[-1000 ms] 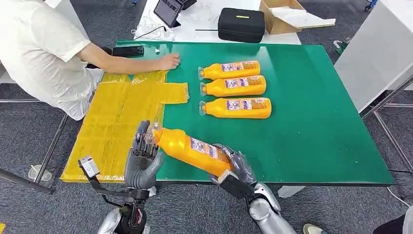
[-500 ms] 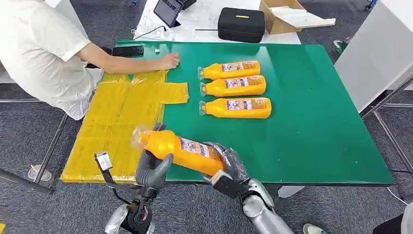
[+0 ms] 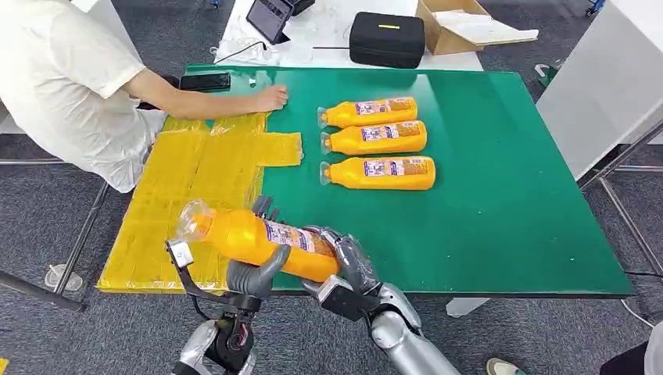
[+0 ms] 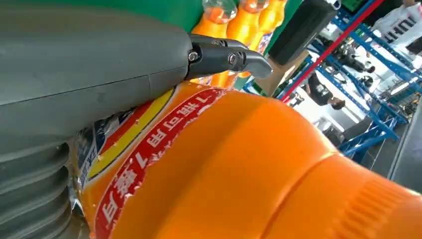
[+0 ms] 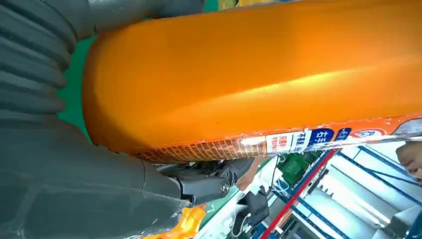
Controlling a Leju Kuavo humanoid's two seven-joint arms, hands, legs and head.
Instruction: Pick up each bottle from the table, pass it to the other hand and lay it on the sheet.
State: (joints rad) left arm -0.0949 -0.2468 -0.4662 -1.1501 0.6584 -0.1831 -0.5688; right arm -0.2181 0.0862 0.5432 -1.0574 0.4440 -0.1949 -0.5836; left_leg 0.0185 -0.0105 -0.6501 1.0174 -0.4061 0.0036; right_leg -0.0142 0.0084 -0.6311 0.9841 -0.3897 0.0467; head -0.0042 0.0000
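Right now I have the full, slick-looking bottle (image 3: 254,239) above the surface's near edge, left hand (image 3: 252,275) fingers still open at its middle, right hand (image 3: 348,262) clasping its base, so I'd keep hold at the label.

Orange bottle (image 3: 258,241) with a printed label and clear cap end, lying near horizontal above the near bench edge, cap toward the yellow sheet (image 3: 188,195). Three like bottles (image 3: 379,141) lie side by side on the green bench (image 3: 500,195), caps toward the sheet. Sheet flat, wrinkled, on the bench's left part.
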